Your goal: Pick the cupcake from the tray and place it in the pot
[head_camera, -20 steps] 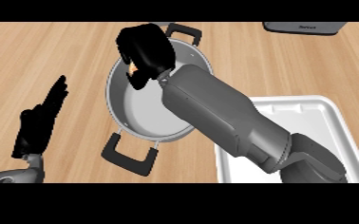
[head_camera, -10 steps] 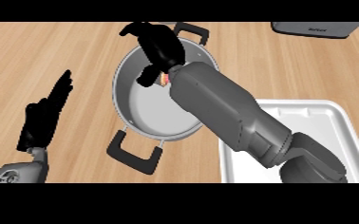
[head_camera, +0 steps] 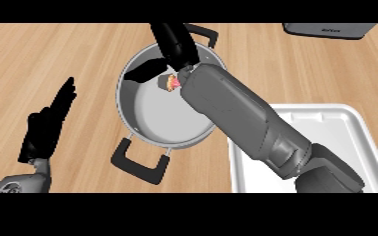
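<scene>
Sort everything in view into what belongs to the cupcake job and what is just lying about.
Part of the job:
small pink-topped cupcake
round grey metal pot with black handles
white rectangular tray
right hand, over the pot

Lying about:
dark grey appliance at the far edge
left hand, resting open at the left

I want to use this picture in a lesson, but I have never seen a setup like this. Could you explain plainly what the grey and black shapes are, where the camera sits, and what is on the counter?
The camera looks steeply down from the robot's head at a wooden counter. The grey shapes are its forearms and the black shapes its hands. The right hand reaches over a grey pot with black handles, and a small pinkish cupcake shows just below it, inside the pot's rim. Whether the hand is gripping it cannot be seen. The left hand rests open at the left edge. A white tray lies at lower right, and a dark appliance shows at the top right edge.
</scene>
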{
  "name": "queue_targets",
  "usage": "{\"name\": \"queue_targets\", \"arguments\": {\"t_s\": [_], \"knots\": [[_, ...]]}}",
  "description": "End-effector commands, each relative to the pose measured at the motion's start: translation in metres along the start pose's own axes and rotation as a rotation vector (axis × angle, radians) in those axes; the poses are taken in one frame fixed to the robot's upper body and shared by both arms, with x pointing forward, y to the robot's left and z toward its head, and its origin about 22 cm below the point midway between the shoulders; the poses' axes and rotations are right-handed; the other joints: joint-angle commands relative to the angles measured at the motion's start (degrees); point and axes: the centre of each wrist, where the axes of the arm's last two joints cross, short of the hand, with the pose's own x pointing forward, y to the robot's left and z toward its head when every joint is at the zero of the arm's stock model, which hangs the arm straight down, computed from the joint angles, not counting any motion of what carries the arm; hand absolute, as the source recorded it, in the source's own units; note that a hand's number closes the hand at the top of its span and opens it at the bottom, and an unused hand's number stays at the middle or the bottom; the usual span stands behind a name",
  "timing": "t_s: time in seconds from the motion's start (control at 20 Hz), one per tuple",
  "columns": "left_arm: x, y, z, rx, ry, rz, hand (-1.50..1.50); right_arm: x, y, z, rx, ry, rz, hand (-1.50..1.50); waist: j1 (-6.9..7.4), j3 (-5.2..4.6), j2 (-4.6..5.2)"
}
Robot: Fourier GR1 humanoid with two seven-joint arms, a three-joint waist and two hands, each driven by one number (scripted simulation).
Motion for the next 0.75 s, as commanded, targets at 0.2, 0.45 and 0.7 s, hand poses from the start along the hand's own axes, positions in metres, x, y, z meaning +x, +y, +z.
{"name": "queue_targets", "arguments": {"t_s": [0.2,0.45,0.7], "knots": [[-0.001,0.008,-0.003,0.057,0.019,-0.006,0.0,-0.004,-0.016,-0.012,0.032,0.035,-0.257,-1.5,-3.27,-0.04,-0.77],[-0.011,0.026,0.015,0.077,0.052,0.002,0.0,-0.042,-0.017,0.011,0.095,0.046,-0.34,-1.5,-4.96,0.0,-1.33],[-0.024,0.023,0.013,0.07,0.059,0.026,0.0,-0.076,-0.061,0.034,0.074,0.052,-0.378,-1.5,-6.18,-0.01,-1.52]]}}
